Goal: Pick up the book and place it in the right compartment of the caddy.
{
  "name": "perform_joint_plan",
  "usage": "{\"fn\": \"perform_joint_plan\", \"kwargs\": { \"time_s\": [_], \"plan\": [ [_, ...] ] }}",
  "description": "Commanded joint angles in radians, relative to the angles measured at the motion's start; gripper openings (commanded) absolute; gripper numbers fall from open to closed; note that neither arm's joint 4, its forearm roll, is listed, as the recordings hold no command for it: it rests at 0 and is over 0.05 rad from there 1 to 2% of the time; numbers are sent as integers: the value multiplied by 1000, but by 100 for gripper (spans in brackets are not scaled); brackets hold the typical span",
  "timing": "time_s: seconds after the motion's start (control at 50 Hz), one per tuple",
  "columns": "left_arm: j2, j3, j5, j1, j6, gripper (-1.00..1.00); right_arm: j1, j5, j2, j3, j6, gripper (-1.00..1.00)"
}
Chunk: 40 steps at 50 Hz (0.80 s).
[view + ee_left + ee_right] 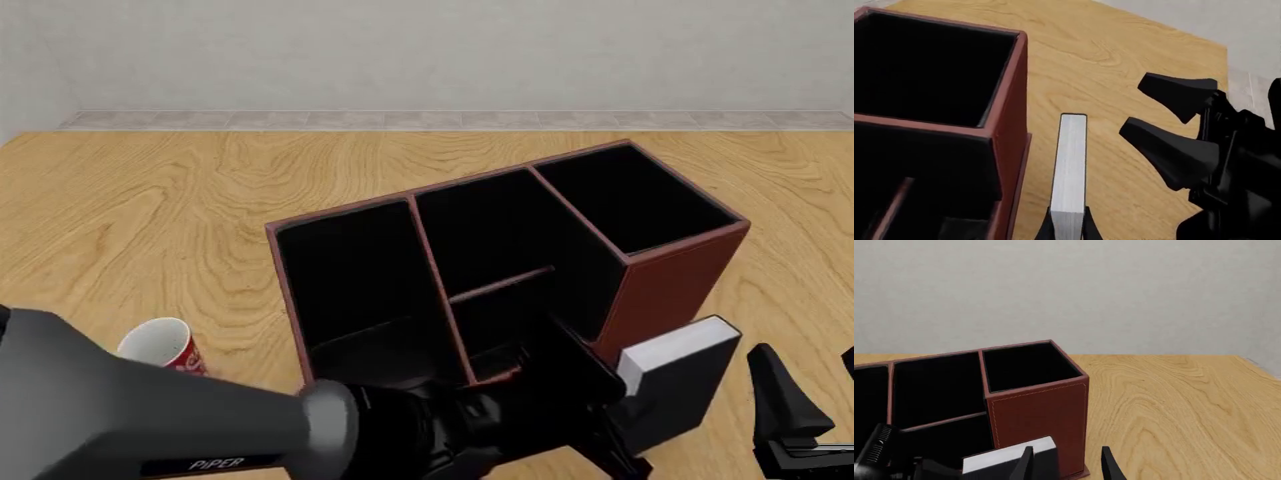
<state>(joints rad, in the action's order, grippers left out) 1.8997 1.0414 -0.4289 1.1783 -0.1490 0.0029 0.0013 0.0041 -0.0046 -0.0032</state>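
Wood-grain surface point(160, 200) carrying the caddy point(667, 290), a boxy reddish-brown organiser with a stitched, leather-like outer skin and matt black lining. Its right compartment point(634, 198), squarish and tallest-walled, stands open-topped at the caddy's end. The book point(681, 375), a thick black hardcover with white page edges, is held upright just beside that compartment's outer wall. The left tool point(1067, 232) is clenched on the book's covers; the left wrist view shows the ribbed white page block point(1069, 170) running between its fingers, a detail the front view partly hides behind the arm. The right tool point(1066, 462) stands released, its wedge-shaped black fingers apart near the book; whether they touch it is unclear. A red-and-white mug point(163, 347) appears only in the front view.
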Motion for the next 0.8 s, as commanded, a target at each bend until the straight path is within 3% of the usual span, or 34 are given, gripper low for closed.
{"fn": "perform_joint_plan", "kwargs": {
  "time_s": [0.02,0.8],
  "plan": [
    [-69,-37,-16,-2,31,-100,0,0,0,0,0,100],
    [-191,-147,-36,-23,35,-100,0,0,0,0,0,100]
  ]
}}
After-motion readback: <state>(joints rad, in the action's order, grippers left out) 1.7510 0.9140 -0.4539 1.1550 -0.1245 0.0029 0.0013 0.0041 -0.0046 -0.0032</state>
